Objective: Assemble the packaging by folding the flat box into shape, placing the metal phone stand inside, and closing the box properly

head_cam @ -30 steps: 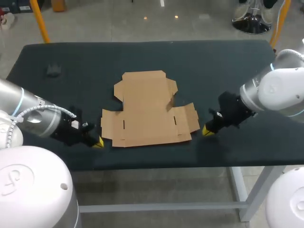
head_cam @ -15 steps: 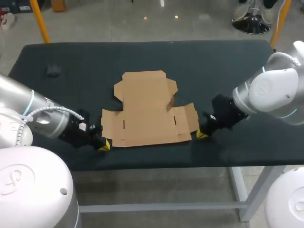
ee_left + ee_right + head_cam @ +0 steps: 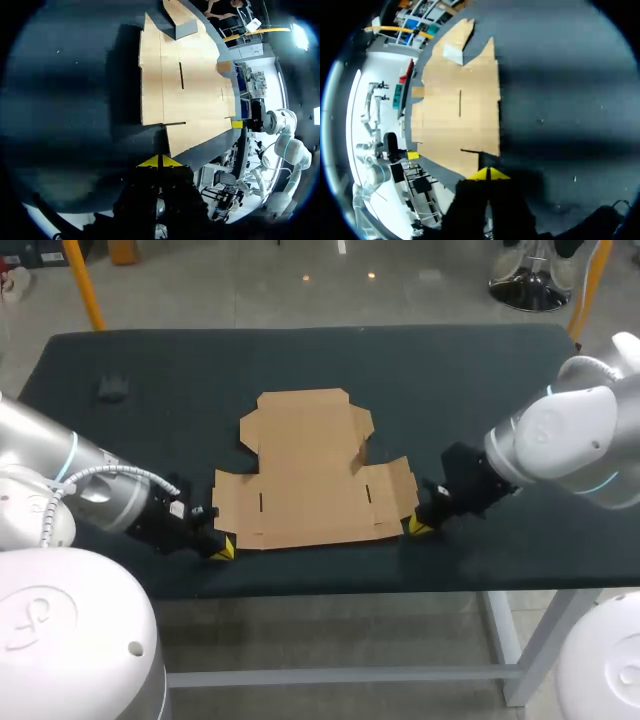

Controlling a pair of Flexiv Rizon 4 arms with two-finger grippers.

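— In the middle of the frame, what is lying there?
— The flat box is lying unfolded on the worktop. My left hand is sitting clenched just beside its lower-left corner. My right hand is sitting clenched beside the lower-right corner. Neither is gripping anything.

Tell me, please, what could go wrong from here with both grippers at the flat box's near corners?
1. The flat box lies flat on the table; the shut left gripper and right gripper may shove it instead of getting under its edge.
2. Uneven pushing from the two corners could skew or buckle the cardboard.
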